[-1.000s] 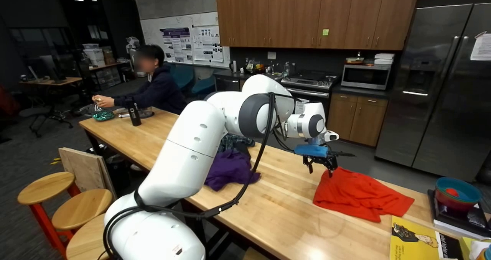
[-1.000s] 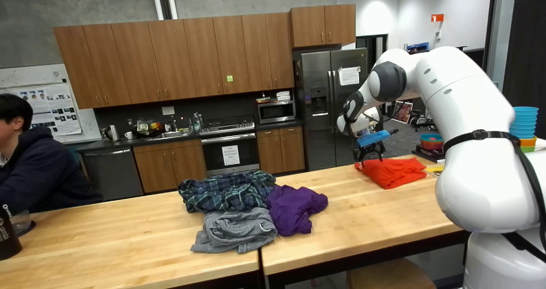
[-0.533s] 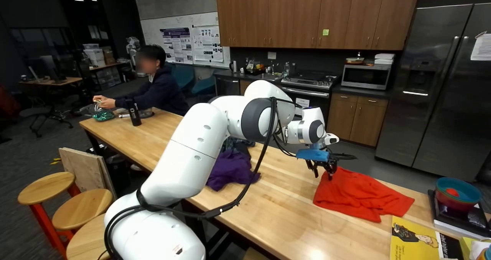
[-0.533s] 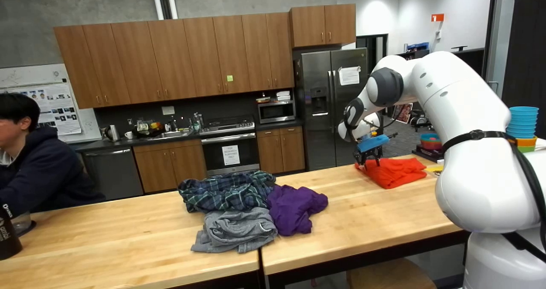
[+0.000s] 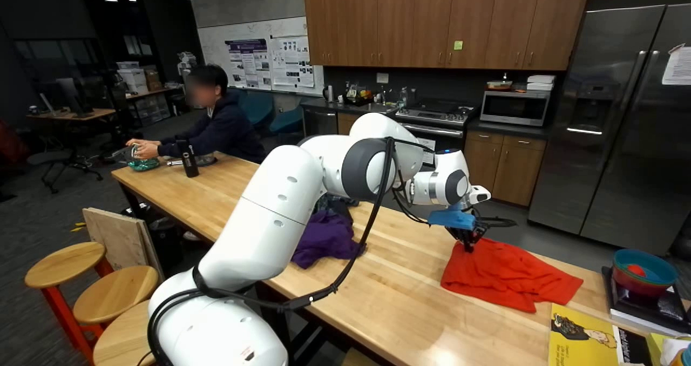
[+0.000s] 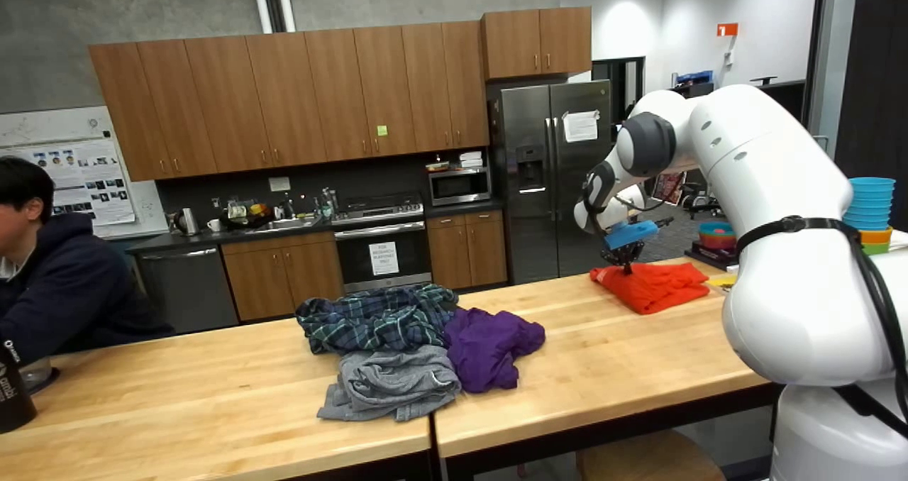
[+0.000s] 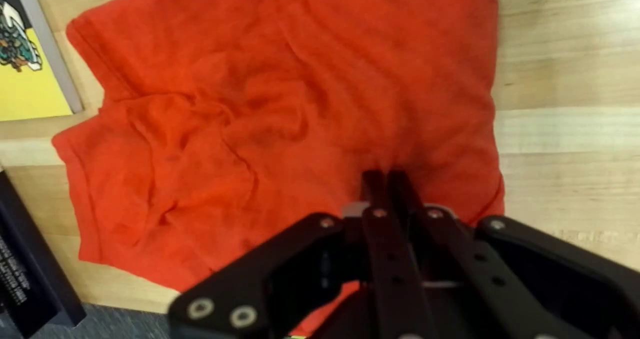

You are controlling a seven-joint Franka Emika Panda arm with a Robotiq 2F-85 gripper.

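A red cloth garment (image 5: 513, 277) lies spread and wrinkled on the wooden table, visible in both exterior views. My gripper (image 5: 467, 247) points down onto the part of it by the table's far edge. In the wrist view the fingertips of the gripper (image 7: 385, 175) are nearly together, pressed into the red cloth (image 7: 280, 129). Creases run out from the tips, so a fold looks pinched between them; the blurred tips hide how much. Farther along the table are a purple cloth (image 6: 489, 350), a plaid cloth (image 6: 376, 318) and a grey cloth (image 6: 401, 382), bunched side by side.
A yellow book (image 5: 580, 336) lies just beside the red garment. Stacked bowls (image 5: 645, 285) rest on a dark box at the table's end. A black bottle (image 5: 189, 158) stands near a seated person (image 5: 227, 117) at the opposite end. Wooden stools (image 5: 89, 263) line the near side.
The gripper has come down onto the red cloth and shifted slightly right in both exterior views. Its spread fingers have closed together. The seated person's hands and head have moved a little.
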